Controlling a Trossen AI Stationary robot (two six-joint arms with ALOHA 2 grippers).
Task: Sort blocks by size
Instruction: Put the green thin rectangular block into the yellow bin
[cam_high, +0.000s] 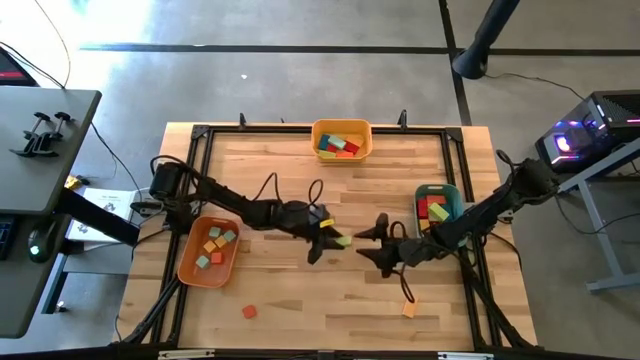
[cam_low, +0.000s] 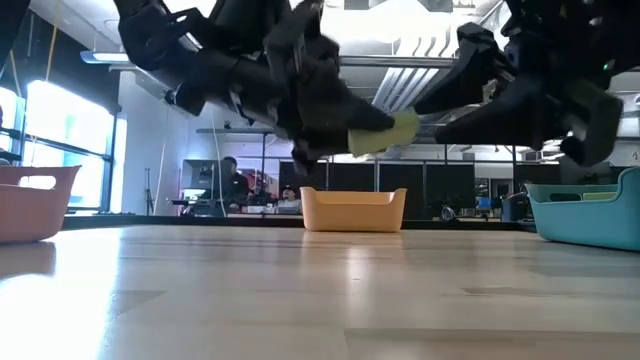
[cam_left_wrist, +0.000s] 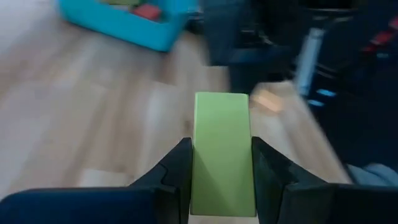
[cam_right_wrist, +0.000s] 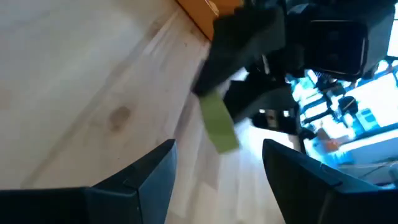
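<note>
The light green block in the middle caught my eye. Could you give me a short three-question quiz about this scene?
1. True or false: the left claw holds the light green block above the table.
2. The right claw is: A) open, B) shut on a block.
3. What colour is the tray at the table's far edge?

Key: 1 true; 2 A; 3 yellow.

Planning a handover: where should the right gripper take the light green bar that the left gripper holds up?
Probably the free end of the light green bar, which juts beyond the left gripper. The open right gripper faces it, so come straight on.
</note>
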